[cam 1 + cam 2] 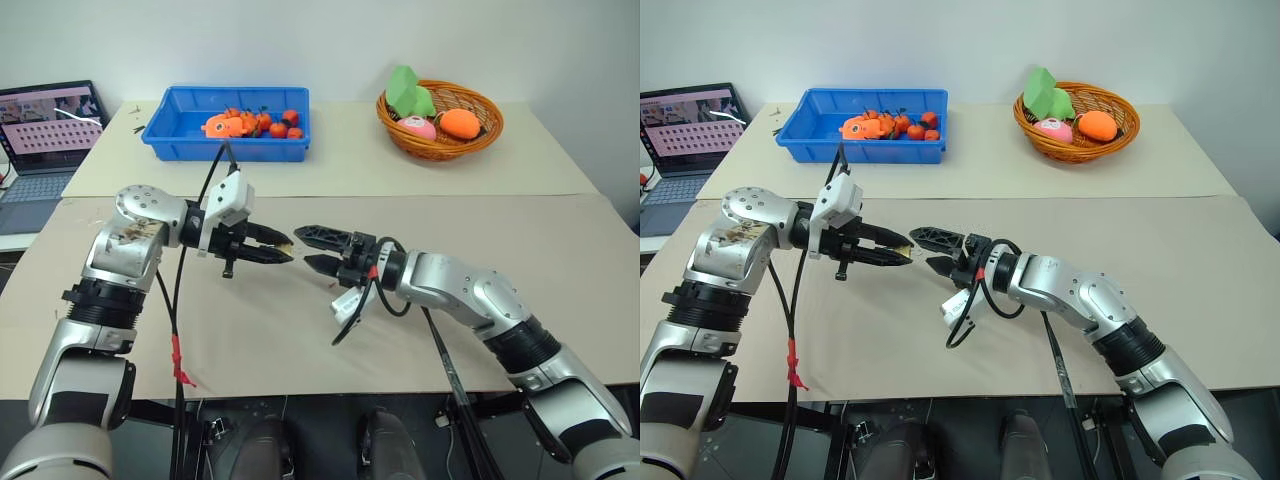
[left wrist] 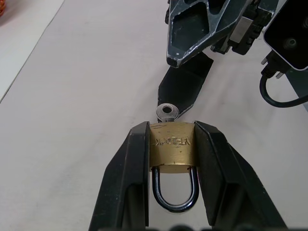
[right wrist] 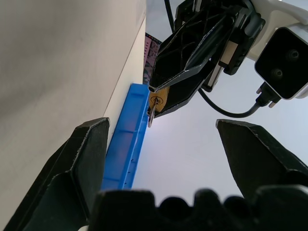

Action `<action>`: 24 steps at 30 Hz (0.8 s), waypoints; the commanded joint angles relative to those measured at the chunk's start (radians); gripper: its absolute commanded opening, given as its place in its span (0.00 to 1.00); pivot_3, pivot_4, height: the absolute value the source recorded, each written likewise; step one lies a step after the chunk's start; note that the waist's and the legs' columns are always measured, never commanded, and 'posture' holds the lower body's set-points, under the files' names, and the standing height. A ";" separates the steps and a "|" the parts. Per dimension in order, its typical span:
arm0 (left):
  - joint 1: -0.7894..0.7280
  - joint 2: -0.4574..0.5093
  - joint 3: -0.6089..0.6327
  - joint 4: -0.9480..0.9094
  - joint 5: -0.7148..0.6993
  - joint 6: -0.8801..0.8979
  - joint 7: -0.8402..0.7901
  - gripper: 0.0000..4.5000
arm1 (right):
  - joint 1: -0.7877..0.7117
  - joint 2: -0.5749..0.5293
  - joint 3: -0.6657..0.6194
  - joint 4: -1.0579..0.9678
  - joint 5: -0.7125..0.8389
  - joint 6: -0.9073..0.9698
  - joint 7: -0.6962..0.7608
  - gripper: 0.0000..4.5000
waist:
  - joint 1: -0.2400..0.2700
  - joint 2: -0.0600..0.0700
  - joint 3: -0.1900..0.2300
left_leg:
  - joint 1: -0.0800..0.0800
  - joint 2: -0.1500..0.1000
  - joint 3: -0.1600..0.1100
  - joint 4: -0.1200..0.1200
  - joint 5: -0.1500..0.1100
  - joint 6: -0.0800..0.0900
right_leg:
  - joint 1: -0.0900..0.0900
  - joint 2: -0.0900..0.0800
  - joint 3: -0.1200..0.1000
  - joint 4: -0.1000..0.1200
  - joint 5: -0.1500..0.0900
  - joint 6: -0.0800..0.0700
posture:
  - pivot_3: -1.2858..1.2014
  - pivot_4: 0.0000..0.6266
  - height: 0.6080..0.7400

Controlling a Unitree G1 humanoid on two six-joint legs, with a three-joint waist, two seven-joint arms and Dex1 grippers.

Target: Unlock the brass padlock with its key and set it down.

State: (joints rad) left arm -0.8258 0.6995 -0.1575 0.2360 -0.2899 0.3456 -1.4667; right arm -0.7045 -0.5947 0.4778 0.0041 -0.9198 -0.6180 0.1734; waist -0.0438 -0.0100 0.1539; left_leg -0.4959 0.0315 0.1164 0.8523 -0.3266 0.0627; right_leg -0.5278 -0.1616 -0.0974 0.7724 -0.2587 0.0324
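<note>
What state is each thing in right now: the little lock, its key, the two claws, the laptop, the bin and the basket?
brass padlock: clamped between the left gripper's fingers, shackle closed.
key: inserted in the padlock, head sticking out.
left gripper: shut on the padlock, held above the table.
right gripper: open, facing the key, not touching it.
laptop: lid up, screen lit.
blue bin: holding orange items.
wicker basket: holding toy food.

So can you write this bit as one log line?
left gripper: shut on brass padlock | key: in lock | right gripper: open, facing key
</note>
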 commanded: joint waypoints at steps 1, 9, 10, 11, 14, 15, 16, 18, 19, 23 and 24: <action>-0.028 0.012 0.020 -0.012 -0.002 -0.019 0.000 0.19 | -0.029 0.006 -0.034 -0.019 0.019 -0.011 -0.004 0.92 | 0.000 0.000 0.000 | 0.000 0.000 0.000 0.000 0.000 0.000 | 0.000 0.000 0.000 0.000 0.000 0.000 | 0.52 0.24 0.43; -0.033 0.010 0.020 -0.006 -0.002 -0.020 0.002 0.19 | -0.033 0.015 -0.037 -0.014 0.019 -0.006 -0.003 0.44 | 0.000 0.000 0.000 | 0.000 0.000 0.000 0.000 0.000 0.000 | 0.000 0.000 0.000 0.000 0.000 0.000 | 0.52 0.24 0.43; -0.034 0.010 0.020 -0.005 -0.001 -0.020 0.002 0.19 | -0.033 0.015 -0.037 -0.014 0.018 -0.005 -0.004 0.38 | 0.000 0.000 0.000 | 0.000 0.000 0.000 0.000 0.000 0.000 | 0.000 0.000 0.000 0.000 0.000 0.000 | 0.52 0.24 0.43; -0.035 0.009 0.020 -0.004 -0.001 -0.021 0.003 0.19 | -0.033 0.016 -0.037 -0.013 0.018 -0.005 -0.004 0.31 | 0.000 0.000 0.000 | 0.000 0.000 0.000 0.000 0.000 0.000 | 0.000 0.000 0.000 0.000 0.000 0.000 | 0.52 0.24 0.43; -0.037 0.008 0.020 -0.002 0.000 -0.022 0.004 0.19 | -0.033 0.017 -0.038 -0.013 0.017 -0.003 -0.003 0.07 | 0.000 0.000 0.000 | 0.000 0.000 0.000 0.000 0.000 0.000 | 0.000 0.000 0.000 0.000 0.000 0.000 | 0.52 0.24 0.43; -0.038 0.008 0.020 -0.002 0.001 -0.022 0.004 0.19 | -0.033 0.018 -0.038 -0.013 0.016 -0.003 -0.003 0.02 | 0.000 0.000 0.000 | 0.000 0.000 0.000 0.000 0.000 0.000 | 0.000 0.000 0.000 0.000 0.000 0.000 | 0.52 0.24 0.43; -0.038 0.009 0.020 -0.001 0.001 -0.022 0.003 0.19 | -0.033 0.019 -0.039 -0.013 0.016 -0.002 -0.003 0.02 | 0.000 0.000 0.000 | 0.000 0.000 0.000 0.000 0.000 0.000 | 0.000 0.000 0.000 0.000 0.000 0.000 | 0.52 0.24 0.43; -0.039 0.009 0.019 0.000 0.001 -0.023 0.003 0.19 | -0.034 0.024 -0.039 -0.015 0.015 0.000 -0.001 0.02 | -0.001 0.000 0.000 | 0.000 0.000 0.000 0.000 0.000 0.000 | 0.000 0.000 0.000 0.000 0.000 0.000 | 0.52 0.24 0.43; -0.039 0.009 0.020 0.000 0.001 -0.024 0.004 0.19 | -0.034 0.026 -0.039 -0.017 0.015 0.003 0.000 0.02 | -0.001 0.000 0.000 | 0.000 0.000 0.000 0.000 0.000 0.000 | 0.000 0.000 0.000 0.000 0.000 0.000 | 0.52 0.24 0.43; -0.040 0.009 0.020 0.001 0.001 -0.025 0.004 0.19 | -0.033 0.036 -0.038 -0.025 0.017 0.011 0.010 0.02 | -0.001 0.000 0.000 | 0.000 0.000 0.000 0.000 0.000 0.000 | 0.000 0.000 0.000 0.000 0.000 0.000 | 0.52 0.24 0.43; -0.040 0.008 0.020 0.002 0.001 -0.026 0.005 0.19 | -0.032 0.038 -0.036 -0.025 0.027 0.011 0.021 0.02 | -0.001 0.000 0.000 | 0.000 0.000 0.000 0.000 0.000 0.000 | 0.000 0.000 0.000 0.000 0.000 0.000 | 0.52 0.24 0.43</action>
State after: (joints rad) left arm -0.8419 0.7016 -0.1510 0.2496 -0.2900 0.3343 -1.4642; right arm -0.7167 -0.5683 0.4747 0.0230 -0.9209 -0.6099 0.1963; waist -0.0444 -0.0100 0.1539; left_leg -0.4960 0.0314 0.1164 0.8526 -0.3267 0.0627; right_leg -0.5279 -0.1616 -0.0974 0.7726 -0.2585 0.0320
